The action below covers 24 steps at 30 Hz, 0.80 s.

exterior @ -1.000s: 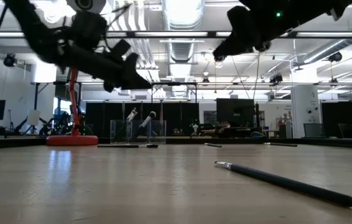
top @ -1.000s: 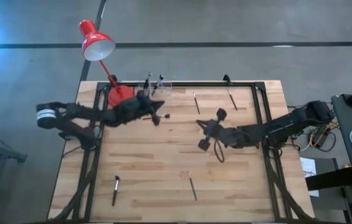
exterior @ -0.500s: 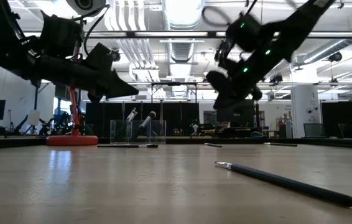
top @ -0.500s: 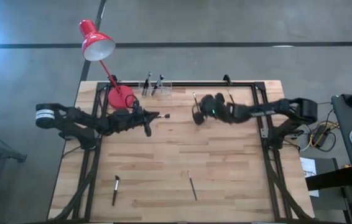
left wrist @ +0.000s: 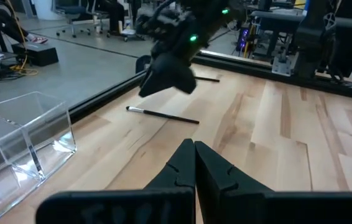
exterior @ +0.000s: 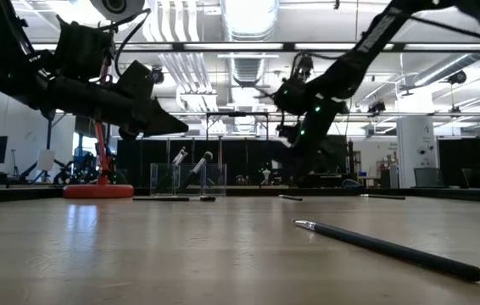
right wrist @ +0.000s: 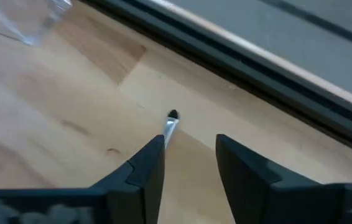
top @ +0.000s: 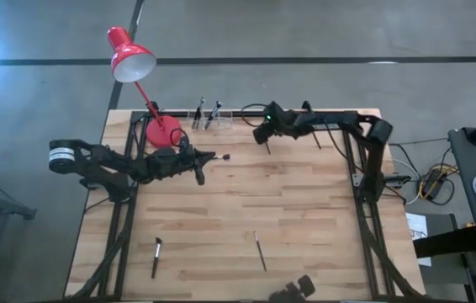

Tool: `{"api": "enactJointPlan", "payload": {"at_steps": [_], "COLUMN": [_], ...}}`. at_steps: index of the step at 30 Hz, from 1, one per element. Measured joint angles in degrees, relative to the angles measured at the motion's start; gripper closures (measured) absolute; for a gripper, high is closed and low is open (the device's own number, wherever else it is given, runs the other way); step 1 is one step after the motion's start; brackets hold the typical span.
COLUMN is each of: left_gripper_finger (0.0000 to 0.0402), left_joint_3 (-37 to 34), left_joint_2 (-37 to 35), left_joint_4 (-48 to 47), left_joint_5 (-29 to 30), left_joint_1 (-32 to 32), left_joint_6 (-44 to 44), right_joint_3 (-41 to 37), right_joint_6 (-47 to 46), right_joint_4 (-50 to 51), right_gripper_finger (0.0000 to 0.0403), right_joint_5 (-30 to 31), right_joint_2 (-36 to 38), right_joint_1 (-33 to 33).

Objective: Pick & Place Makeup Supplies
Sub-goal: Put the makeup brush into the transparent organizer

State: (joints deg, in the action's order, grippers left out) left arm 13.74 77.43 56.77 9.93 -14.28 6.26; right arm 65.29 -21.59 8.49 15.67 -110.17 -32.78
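Two makeup brushes stand in a clear holder point(top: 208, 115) at the far edge. Others lie flat on the wooden table: one point(top: 267, 145) near the far edge, one point(top: 314, 135) to its right, one point(top: 220, 156) by the left arm, and two point(top: 259, 251) point(top: 156, 257) near the front. My right gripper point(right wrist: 189, 140) hovers open over the far brush, whose bristle tip point(right wrist: 171, 119) shows beside one finger; I see no contact. My left gripper point(left wrist: 194, 149) is shut and empty, held above the table right of the red lamp base point(top: 163, 131).
A red desk lamp point(top: 130, 55) leans out beyond the table's far left corner. Black frame rails point(top: 351, 160) run along the table's edges. A dark device point(top: 293, 290) sits at the near edge. Bare wood lies across the table's middle.
My right gripper has swung from the table's middle to the far edge and come down over the brush lying there. My left gripper has drawn back a little toward the table's left edge and dropped lower, then kept still. No brush has moved.
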Motion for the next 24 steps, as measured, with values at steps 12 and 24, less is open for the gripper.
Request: {"api": "enactJointPlan", "payload": {"at_steps": [12, 24], "left_gripper_finger": [0.0401, 0.0401], "left_joint_3": [0.0, -0.1], "left_joint_2": [0.0, 0.0], "left_joint_4": [-1.3, -1.3], "left_joint_5": [0.0, 0.0], "left_joint_1": [0.0, 0.0], "left_joint_6": [-0.4, -0.5], "right_joint_3": [10.5, 10.4], "right_joint_6": [0.0, 0.2], "right_joint_4": [7.0, 7.2], "right_gripper_finger": [0.0262, 0.0325], "right_joint_5": [-3.4, -4.5], "right_joint_2": [-9.4, -9.2], "right_joint_1": [-1.6, -1.7]}}
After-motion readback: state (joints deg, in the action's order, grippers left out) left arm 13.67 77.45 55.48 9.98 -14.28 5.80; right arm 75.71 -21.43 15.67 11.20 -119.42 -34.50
